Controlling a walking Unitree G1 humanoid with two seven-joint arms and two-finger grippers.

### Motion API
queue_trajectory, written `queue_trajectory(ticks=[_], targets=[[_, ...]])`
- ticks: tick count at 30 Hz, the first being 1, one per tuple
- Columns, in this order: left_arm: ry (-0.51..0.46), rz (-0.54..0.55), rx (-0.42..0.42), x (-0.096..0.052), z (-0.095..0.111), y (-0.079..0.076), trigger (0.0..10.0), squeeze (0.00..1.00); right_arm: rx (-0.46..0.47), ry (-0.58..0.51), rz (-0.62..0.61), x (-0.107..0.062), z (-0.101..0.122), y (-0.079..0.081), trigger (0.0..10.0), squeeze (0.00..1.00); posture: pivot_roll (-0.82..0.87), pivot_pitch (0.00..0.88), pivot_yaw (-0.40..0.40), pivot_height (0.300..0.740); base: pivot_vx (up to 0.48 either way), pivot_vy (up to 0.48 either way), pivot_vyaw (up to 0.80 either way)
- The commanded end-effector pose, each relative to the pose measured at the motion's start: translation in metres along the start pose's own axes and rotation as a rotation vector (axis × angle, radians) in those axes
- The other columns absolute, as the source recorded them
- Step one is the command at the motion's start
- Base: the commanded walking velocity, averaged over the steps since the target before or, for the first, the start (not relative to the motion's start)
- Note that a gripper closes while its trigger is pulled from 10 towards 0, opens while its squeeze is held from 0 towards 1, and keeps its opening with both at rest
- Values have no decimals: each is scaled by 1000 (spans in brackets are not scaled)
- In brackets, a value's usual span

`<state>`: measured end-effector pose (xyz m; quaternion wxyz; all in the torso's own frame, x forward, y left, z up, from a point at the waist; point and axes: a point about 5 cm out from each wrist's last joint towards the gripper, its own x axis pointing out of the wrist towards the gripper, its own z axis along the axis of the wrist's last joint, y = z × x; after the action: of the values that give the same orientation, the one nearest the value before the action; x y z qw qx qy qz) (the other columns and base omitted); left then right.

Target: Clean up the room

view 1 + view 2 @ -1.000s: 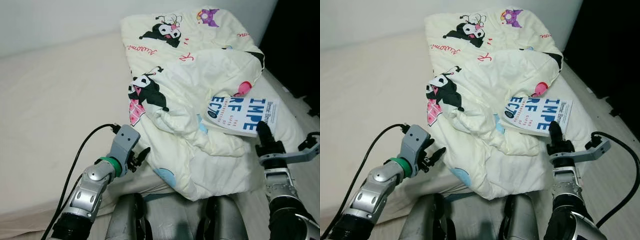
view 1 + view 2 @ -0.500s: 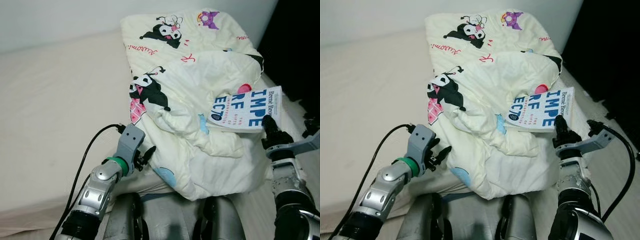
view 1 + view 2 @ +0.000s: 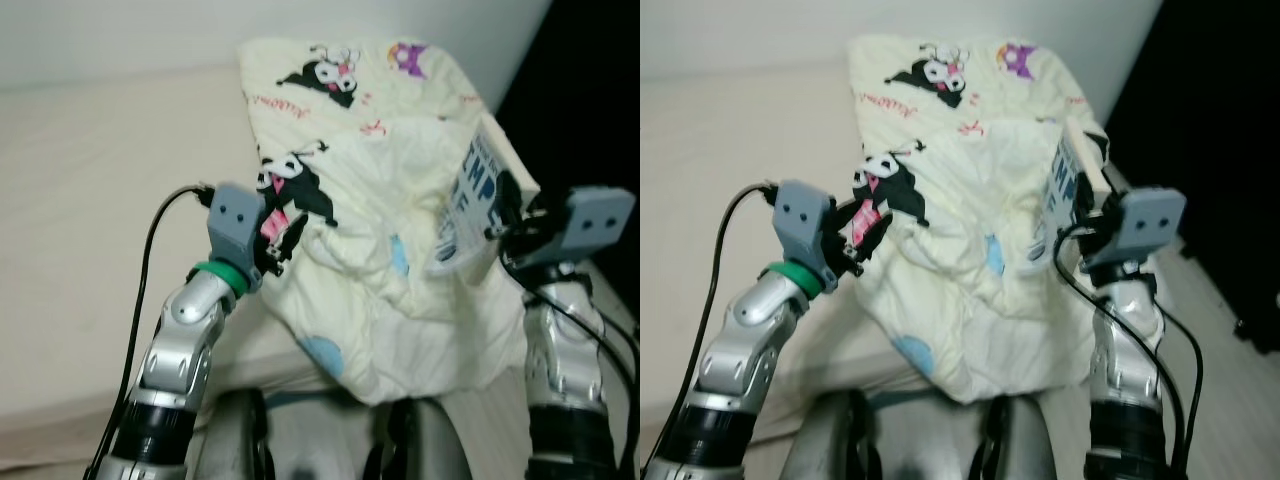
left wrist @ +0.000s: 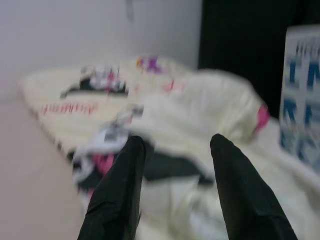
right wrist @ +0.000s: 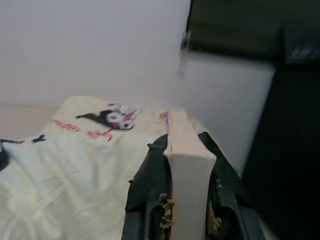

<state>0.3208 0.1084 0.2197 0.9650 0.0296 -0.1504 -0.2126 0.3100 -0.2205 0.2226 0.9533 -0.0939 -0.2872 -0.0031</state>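
The right gripper (image 5: 186,200) is clamped on a book (image 3: 478,195), one black finger against each face, the cream page edge showing between them in the right wrist view; the book is held raised and on edge at the right side of the bed (image 3: 80,190), its white cover with large blue lettering turned toward the quilt (image 3: 380,230), lettering only partly legible; the book's lower corner stands just beside the quilt's folds, contact there cannot be confirmed; the quilt is pale yellow, printed with black-and-white cartoon figures, pink accents and red script, and lies crumpled across the right half of the bed, its lower edge hanging over the near side; the left gripper (image 3: 278,235) hovers at the quilt's left edge, beside a black-and-pink printed figure, its two black fingers (image 4: 117,187) moderately parted with nothing between them; whether the fingertips touch the fabric cannot be determined; a black cable (image 3: 150,260) loops from the left wrist down along the silver arm; the bed surface left of the quilt is plain cream; a white wall (image 3: 150,35) stands behind the bed and a dark area (image 3: 600,90) lies to the right; both head views are somewhat blurred.
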Motion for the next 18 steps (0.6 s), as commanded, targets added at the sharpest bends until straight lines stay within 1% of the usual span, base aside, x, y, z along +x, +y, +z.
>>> queue_trajectory(ticks=[1, 4, 5, 6, 8, 9, 10, 11, 13, 14, 15, 18], targets=[[-4, -11, -26, 0, 3, -5, 10000, 0, -69, -64, -26, -1, 15, -1, 10000, 0, 7, 84, -9, 600, 0, 0, 0], [2, -52, -29, -1, 4, -12, 10000, 0, -74, -64, -44, -3, 17, 5, 10000, 35, -10, 78, -8, 610, 0, 0, 0], [15, -54, -27, -3, 1, -13, 10000, 0, -61, -27, -63, -7, 11, 8, 10000, 94, -12, 75, -7, 615, 0, 0, 0], [31, -45, -31, -5, -3, -12, 10000, 0, -56, 4, -71, -12, 5, 11, 10000, 106, -12, 75, -7, 620, 0, 0, 0], [66, -13, -58, -8, -11, -9, 10000, 0, -76, 81, -84, -23, -9, 15, 10000, 114, -14, 70, -4, 630, 0, 0, 0], [75, -5, -66, -9, -12, -8, 10000, 0, -81, 99, -87, -26, -12, 15, 10000, 149, -14, 70, -4, 635, 0, 0, 0], [100, 17, -91, -11, -18, -5, 10000, 0, -87, 128, -86, -34, -17, 18, 10000, 153, -16, 66, -1, 640, 0, 0, 0], [100, 17, -91, -11, -18, -5, 10000, 0, -87, 128, -86, -34, -17, 18, 10000, 153, -16, 66, -1, 640, 0, 0, 0], [145, 43, -112, -15, -29, -3, 10000, 0, -90, 165, -81, -44, -25, 20, 10000, 161, -16, 66, -1, 650, 0, 0, 0], [145, 43, -112, -15, -29, -3, 10000, 0, -90, 165, -81, -44, -25, 20, 10000, 161, -16, 66, -1, 650, 0, 0, 0], [162, 48, -110, -17, -33, -2, 10000, 0, -98, 181, -81, -48, -27, 21, 10000, 173, -16, 66, -1, 655, 0, 0, 0], [181, 49, -107, -19, -37, -4, 10000, 0, -93, 200, -99, -51, -30, 16, 10000, 208, -16, 66, -1, 670, 0, 0, 0]])
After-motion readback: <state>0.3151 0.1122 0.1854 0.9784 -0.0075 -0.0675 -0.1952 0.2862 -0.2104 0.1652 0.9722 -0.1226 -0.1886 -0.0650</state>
